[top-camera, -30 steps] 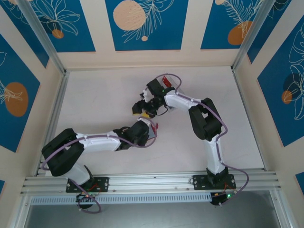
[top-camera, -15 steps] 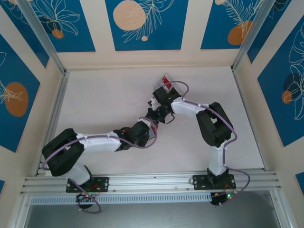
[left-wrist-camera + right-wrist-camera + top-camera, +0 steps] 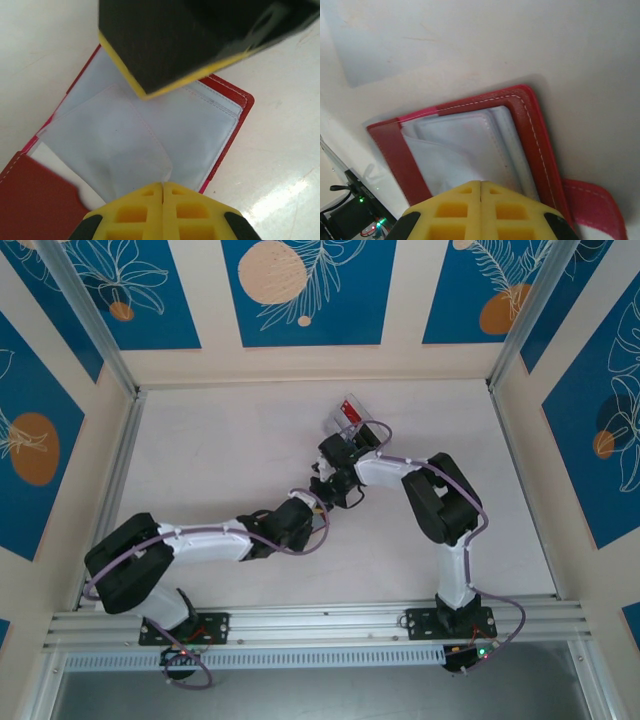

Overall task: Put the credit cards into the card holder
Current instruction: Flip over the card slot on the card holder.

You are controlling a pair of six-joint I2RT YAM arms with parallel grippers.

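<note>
I count one card holder (image 3: 220,125), open on the table. The left gripper (image 3: 162,186) and right gripper (image 3: 481,184) are both closed at its grey pockets; I cannot tell whether either pinches a sleeve. The top view adds one clear tray (image 3: 338,423) holding one red card (image 3: 350,407), at 1 o'clock from the wrists.

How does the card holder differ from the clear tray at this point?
The card holder is red with pale pockets; the tray is clear plastic. The card holder lies spread open with the left fingers shut at a pocket's edge; the tray sits farther back, holding a red card. Both rest on the table.
</note>
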